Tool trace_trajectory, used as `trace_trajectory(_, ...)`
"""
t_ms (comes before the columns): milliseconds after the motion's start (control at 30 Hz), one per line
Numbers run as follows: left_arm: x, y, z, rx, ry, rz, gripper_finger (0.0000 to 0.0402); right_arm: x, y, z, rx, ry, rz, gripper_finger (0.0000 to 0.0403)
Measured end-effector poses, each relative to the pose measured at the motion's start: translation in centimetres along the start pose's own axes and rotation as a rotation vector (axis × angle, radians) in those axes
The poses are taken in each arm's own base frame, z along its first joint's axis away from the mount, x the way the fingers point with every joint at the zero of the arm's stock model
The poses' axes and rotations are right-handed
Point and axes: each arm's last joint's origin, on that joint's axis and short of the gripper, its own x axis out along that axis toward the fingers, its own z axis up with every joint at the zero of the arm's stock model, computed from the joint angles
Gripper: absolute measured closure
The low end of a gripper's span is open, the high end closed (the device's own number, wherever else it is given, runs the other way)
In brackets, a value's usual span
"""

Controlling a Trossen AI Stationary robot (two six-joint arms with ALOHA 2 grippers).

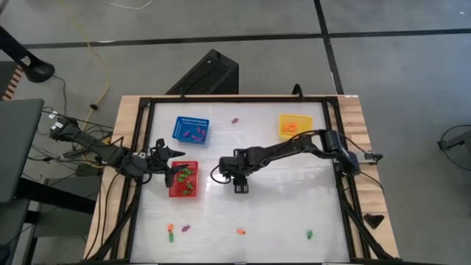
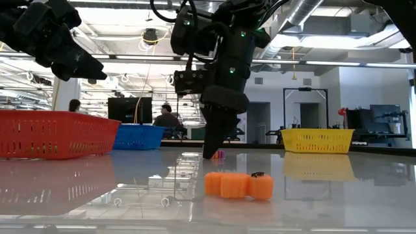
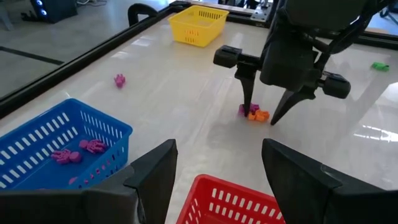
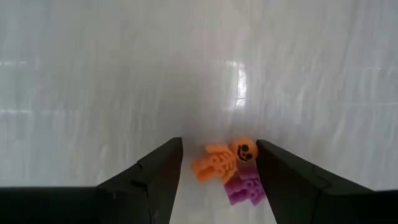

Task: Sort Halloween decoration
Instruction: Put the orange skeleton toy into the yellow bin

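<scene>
My right gripper (image 4: 217, 180) is open and points down at the table's middle (image 1: 239, 179). An orange skeleton trinket (image 4: 221, 163) and a purple trinket (image 4: 244, 188) lie flat on the table between its fingers; they also show in the left wrist view as the orange trinket (image 3: 258, 115) and the purple trinket (image 3: 244, 110). My left gripper (image 3: 217, 168) is open and empty, above the far left corner of the red basket (image 1: 184, 179). More trinkets lie loose: a purple trinket (image 1: 235, 120) at the far side, and orange (image 1: 240, 231), green (image 1: 310, 235) and purple (image 1: 185, 228) ones near the front edge. My right gripper stands with one finger on either side of the two trinkets, coming from above. The orange trinket's head (image 4: 244, 149) lies right beside one finger (image 4: 273, 171); whether they touch, I cannot tell.
The blue basket (image 1: 191, 129) holds purple trinkets (image 3: 81, 149). The yellow basket (image 1: 292, 126) stands at the far right with something orange inside. The red basket holds green ones. A black frame (image 1: 140, 110) borders the table. An orange trinket lies between the right gripper and the front edge.
</scene>
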Motion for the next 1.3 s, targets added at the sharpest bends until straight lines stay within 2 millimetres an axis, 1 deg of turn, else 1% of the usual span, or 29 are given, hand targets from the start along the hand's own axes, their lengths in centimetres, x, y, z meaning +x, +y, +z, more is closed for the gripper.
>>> trace_trajectory(333,0.00,0.00,0.00,0.000,0.000,0.001,0.0175,0.00,0.01,0.00,0.002,-0.001,-0.002,0.0166)
trace_trajectory(500,0.00,0.00,0.00,0.000,0.000,0.001,0.0175,0.00,0.01,0.00,0.001,-0.001,-0.002,0.0183)
trace_trajectory(833,0.00,0.00,0.00,0.000,0.000,0.001,0.0175,0.00,-0.01,-0.01,-0.001,0.000,-0.005,0.0229)
trace_trajectory(1067,0.00,0.00,0.00,0.000,-0.001,0.001,0.0175,0.01,-0.01,-0.01,-0.001,0.001,-0.005,0.0240)
trace_trajectory(1300,0.00,0.00,0.01,0.000,-0.001,0.001,0.0175,-0.08,-0.02,-0.01,-0.001,0.000,-0.005,0.0242)
